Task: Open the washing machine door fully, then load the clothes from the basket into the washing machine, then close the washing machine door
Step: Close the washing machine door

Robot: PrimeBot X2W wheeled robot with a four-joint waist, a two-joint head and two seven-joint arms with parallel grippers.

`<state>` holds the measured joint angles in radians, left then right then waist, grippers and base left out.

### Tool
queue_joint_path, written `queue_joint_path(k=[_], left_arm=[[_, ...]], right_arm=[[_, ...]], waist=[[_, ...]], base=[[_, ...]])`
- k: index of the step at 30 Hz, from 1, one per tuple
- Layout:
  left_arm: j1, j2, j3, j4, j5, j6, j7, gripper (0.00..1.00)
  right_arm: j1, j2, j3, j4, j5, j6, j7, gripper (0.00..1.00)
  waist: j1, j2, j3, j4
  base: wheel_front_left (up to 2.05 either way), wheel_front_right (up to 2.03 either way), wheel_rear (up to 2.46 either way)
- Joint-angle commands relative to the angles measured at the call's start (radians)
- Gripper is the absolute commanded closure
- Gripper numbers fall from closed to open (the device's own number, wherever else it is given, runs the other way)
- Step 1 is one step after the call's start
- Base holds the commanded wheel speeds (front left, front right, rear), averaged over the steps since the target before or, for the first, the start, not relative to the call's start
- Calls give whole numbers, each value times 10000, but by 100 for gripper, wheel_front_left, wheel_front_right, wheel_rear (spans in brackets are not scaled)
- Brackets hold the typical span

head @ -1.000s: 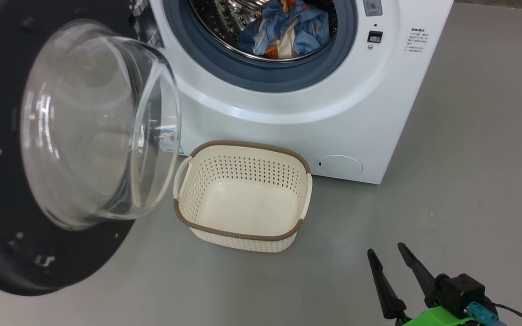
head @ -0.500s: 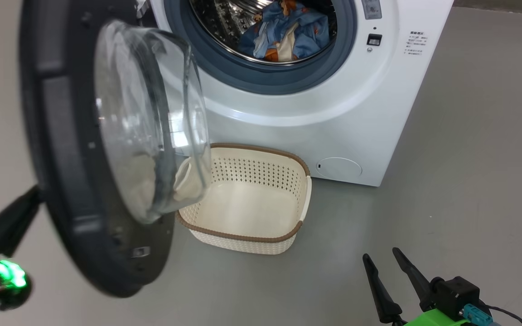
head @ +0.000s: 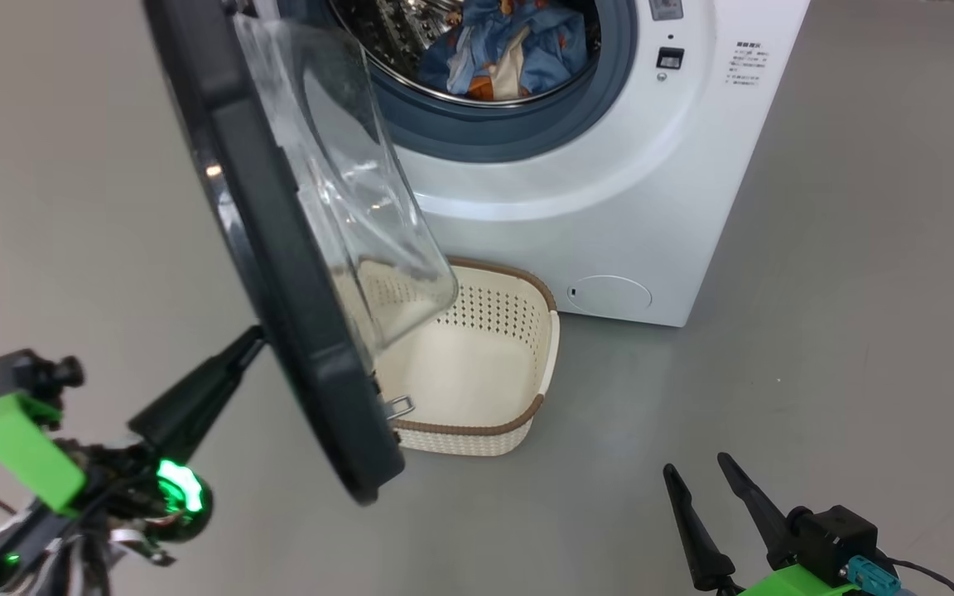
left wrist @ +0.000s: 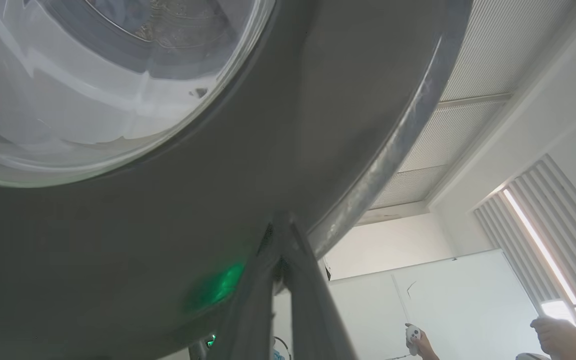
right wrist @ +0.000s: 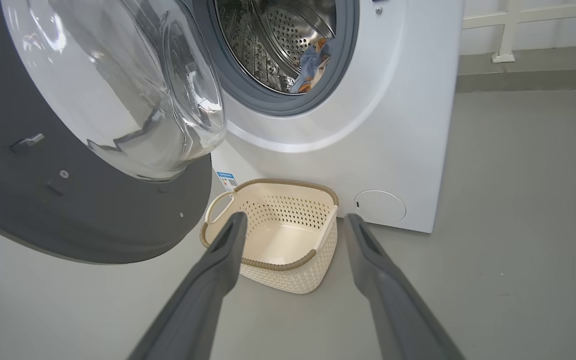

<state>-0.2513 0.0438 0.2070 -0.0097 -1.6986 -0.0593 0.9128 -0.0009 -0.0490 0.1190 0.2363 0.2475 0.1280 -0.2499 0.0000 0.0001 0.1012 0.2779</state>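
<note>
Clothes (head: 502,50) lie in the drum (head: 378,25) at top centre, so I'm on closing: my left fingers (head: 195,397), pressed together at lower left against the half-swung washing machine door (head: 270,248), need one steady push to latch it, with my right fingers (head: 696,530) spread idle at lower right.

The washing machine (head: 609,190) is white, its gasket (head: 518,136) grey-blue, and its drum (right wrist: 278,35) bright steel dotted with holes. The clothes (head: 518,41) are light blue, printed with orange-brown figures, with some cream showing. The washing machine door (head: 278,273) has a glossy black rim around clear glass. The basket (head: 477,426) is cream-white, pierced in rows, with a brown woven-look rim band. The floor (head: 816,372) is plain grey. The right gripper (head: 696,463) has black fingers on a bright green mount.
</note>
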Motion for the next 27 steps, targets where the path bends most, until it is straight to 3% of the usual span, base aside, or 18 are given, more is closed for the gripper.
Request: queue_joint_path(k=[1,13,27], left_arm=[[-348,113,54,-146,-73,-147,-77,100],[-972,67,-1443,442,-1070,-694,-1914,100],[-1983,65,-1670,305,-728,-712,-3712,100]], right_arm=[[-257,-12,262,-248,-88,27,-119,0],[-306,-12,173,-293,-5,27,-119,0],[-522,-12,127,-416,48,27,-119,0]], waist=[[0,-1,58,-53],[0,-1,331,-955],[0,-1,1074,-2564]], base=[[0,0,0],[0,0,0],[0,0,0]])
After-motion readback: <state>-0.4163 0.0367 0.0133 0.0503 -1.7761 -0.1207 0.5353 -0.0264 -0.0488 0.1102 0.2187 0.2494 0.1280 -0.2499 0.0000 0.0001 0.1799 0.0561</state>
